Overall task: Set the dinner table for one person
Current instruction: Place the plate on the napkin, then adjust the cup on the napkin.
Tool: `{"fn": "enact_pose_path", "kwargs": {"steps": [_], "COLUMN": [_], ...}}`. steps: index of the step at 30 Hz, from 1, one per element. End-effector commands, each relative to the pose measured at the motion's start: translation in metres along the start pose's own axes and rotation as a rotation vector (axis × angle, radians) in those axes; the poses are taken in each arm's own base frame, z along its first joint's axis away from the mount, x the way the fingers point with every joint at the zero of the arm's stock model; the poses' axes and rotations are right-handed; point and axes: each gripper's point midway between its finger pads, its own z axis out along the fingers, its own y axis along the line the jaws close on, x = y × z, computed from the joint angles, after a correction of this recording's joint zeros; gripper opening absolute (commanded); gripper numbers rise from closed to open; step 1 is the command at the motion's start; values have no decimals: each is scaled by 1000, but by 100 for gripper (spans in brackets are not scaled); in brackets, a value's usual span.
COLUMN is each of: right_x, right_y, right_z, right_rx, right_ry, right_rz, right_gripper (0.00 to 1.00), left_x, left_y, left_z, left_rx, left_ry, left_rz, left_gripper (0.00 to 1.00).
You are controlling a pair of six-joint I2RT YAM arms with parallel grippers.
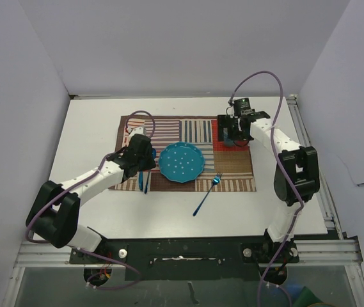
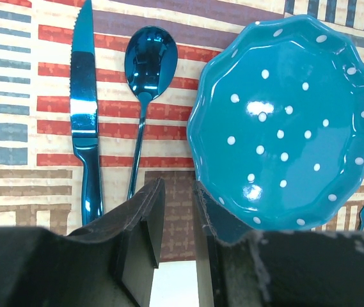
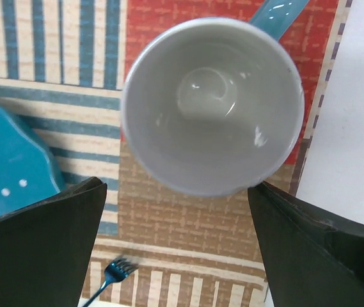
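Note:
The white dinner table carries a striped patchwork mat. A teal dotted plate sits mid-mat. A blue knife and a blue spoon lie side by side left of the plate. A blue fork lies slanted across the mat's front edge. My left gripper hovers over the cutlery handles; its jaws stand a narrow gap apart with nothing between them. My right gripper is wide open just above a mug, white inside with a blue handle, upright on the mat's far right corner.
Aluminium rails run along the table's right and near edges. White walls enclose the back and sides. The fork's tines and the plate's edge show in the right wrist view. Bare table lies right of the mug.

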Motion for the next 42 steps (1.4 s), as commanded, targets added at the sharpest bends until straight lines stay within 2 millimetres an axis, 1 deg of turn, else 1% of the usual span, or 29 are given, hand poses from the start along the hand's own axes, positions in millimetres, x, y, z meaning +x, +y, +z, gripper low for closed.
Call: {"fn": "enact_pose_path", "kwargs": {"steps": [1, 6, 12, 16, 20, 25, 28, 38, 42], "right_x": [-22, -23, -37, -41, -39, -37, -36, -33, -32], "right_y": [-16, -25, -24, -22, -21, -21, -21, -20, -21], "right_z": [6, 19, 30, 34, 37, 36, 36, 44, 46], "right_rx": [58, 65, 40, 25, 22, 17, 12, 7, 10], "right_ry": [-37, -19, -21, -22, -9, -14, -10, 5, 5], "right_rz": [-3, 10, 8, 6, -1, -2, -3, -9, -9], "right_gripper": [98, 98, 98, 98, 98, 98, 99, 86, 74], "left_x": [-15, -17, -16, -15, -14, -15, -16, -14, -12], "left_y": [-9, -7, -7, -6, -7, -8, -8, -7, -6], "left_z": [-5, -6, -4, -3, -2, -3, -2, -2, -3], "left_rx": [42, 36, 33, 31, 33, 37, 37, 36, 32], "left_ry": [-54, -58, -55, -50, -47, -49, -50, -47, -44], "left_rz": [-4, -2, 2, 3, 1, 0, -1, -1, 0], "left_gripper": [24, 24, 24, 24, 24, 24, 24, 24, 24]}}
